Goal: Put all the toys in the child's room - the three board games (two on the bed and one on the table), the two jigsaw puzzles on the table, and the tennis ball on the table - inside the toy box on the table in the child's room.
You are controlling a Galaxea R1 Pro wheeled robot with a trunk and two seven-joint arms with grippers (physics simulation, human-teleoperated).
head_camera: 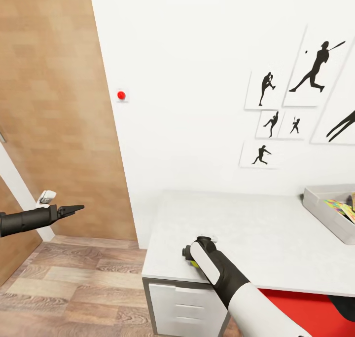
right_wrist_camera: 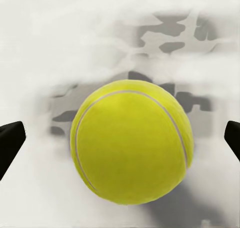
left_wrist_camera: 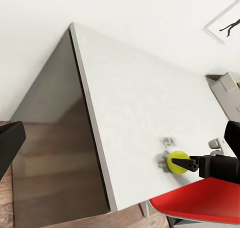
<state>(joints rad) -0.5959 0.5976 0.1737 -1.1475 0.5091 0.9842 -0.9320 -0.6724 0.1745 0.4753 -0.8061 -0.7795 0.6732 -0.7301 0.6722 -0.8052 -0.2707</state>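
Note:
The yellow-green tennis ball (right_wrist_camera: pixel 131 142) lies on the pale mottled table (head_camera: pixel 256 228), close to its front left corner. My right gripper (right_wrist_camera: pixel 120 143) hangs over it, open, with a black fingertip on each side and a gap to the ball on both. In the head view my right wrist covers most of the tennis ball (head_camera: pixel 194 264). From the left wrist view the tennis ball (left_wrist_camera: pixel 177 163) sits against a black finger of the right gripper (left_wrist_camera: pixel 184 164). The grey toy box (head_camera: pixel 323 204) stands at the table's far right with a colourful puzzle box (head_camera: pixel 341 207) inside. My left gripper (head_camera: pixel 74 209) is open and empty, off the table's left end.
A red chair seat (head_camera: pixel 301 302) sits under the table's front edge by my right arm. White drawers (head_camera: pixel 185 307) fill the table's left end. A wooden door (head_camera: pixel 54 110) stands to the left, over plank floor. Baseball silhouette posters (head_camera: pixel 315 70) hang on the white wall.

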